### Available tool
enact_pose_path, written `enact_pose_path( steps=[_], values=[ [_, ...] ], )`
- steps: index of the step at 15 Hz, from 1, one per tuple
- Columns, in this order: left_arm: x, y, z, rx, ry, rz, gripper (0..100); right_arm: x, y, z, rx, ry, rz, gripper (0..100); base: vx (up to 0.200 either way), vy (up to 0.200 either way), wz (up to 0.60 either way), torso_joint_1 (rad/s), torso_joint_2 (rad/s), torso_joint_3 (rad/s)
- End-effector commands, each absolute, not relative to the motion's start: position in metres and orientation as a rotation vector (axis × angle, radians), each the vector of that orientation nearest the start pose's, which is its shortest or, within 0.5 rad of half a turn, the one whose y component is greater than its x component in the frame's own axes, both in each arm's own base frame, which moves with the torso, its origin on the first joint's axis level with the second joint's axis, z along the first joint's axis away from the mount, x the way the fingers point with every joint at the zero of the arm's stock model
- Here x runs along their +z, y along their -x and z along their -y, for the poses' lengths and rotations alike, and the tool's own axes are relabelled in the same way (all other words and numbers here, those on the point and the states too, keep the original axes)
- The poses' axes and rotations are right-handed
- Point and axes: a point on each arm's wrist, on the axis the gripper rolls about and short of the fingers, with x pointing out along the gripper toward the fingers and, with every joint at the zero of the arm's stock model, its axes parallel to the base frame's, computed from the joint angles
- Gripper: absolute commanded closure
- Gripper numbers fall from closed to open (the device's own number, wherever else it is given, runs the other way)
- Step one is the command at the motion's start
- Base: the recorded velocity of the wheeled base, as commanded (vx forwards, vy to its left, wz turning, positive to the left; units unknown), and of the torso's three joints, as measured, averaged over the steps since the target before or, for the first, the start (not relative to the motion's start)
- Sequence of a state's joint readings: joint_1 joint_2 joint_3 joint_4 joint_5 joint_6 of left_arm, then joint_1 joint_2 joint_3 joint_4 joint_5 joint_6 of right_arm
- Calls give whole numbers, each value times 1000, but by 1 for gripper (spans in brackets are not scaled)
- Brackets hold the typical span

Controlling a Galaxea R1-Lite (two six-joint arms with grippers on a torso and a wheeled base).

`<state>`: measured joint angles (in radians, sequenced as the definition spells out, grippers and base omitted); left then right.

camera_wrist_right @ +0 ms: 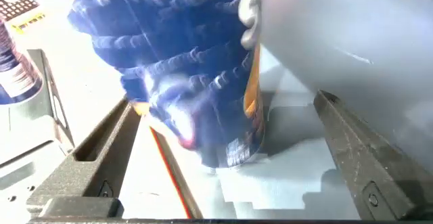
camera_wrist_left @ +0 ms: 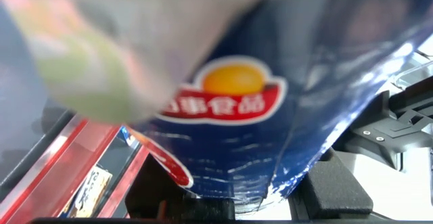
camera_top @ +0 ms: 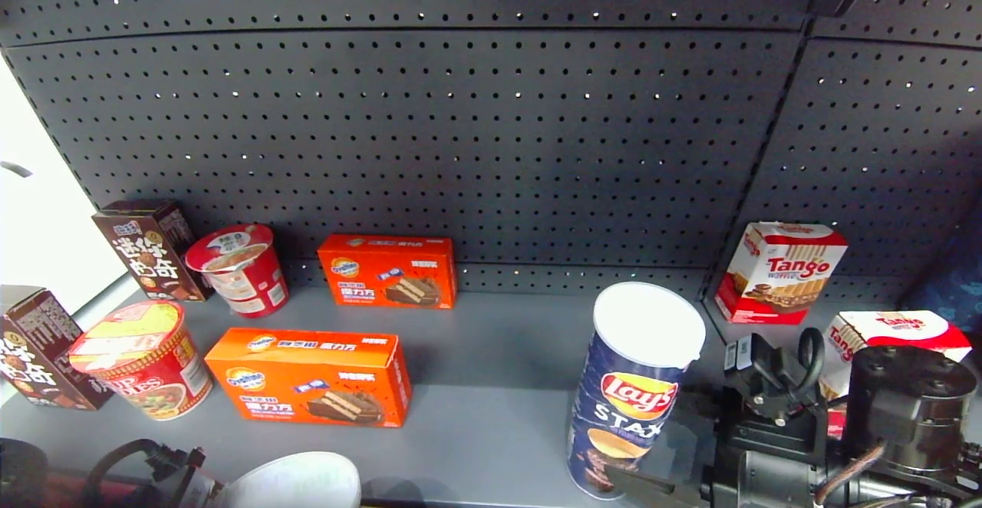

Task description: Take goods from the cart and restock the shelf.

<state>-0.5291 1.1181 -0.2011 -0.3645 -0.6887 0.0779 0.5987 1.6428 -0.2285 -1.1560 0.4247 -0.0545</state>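
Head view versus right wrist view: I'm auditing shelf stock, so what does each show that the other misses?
Head view only: orange cake boxes, noodle cups, wafer boxes. Right wrist view only: the right gripper open, its fingers flanking the base of the blue chip can. Both: that can, standing on the grey shelf.

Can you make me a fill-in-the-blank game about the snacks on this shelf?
1. The chips can standing on the shelf has a ___ lid.
2. There are ___ orange cake boxes on the shelf.
3. The left gripper holds a second chips can, coloured ___.
4. The right gripper has its fingers on either side of the standing can, and they are ___.

Missing words: white, two, blue, open.
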Motion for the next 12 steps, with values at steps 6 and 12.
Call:
enact_pose_path(
  steps=[6,12],
  values=[
    [130,-101,76,-1213,-23,-531,100,124,-164,-116,993,67,-193,0,0,0,0,0,0,0],
    [130,-101,76,-1212,-23,-534,100,120,-171,-114,967,65,-211,0,0,0,0,0,0,0]
  ],
)
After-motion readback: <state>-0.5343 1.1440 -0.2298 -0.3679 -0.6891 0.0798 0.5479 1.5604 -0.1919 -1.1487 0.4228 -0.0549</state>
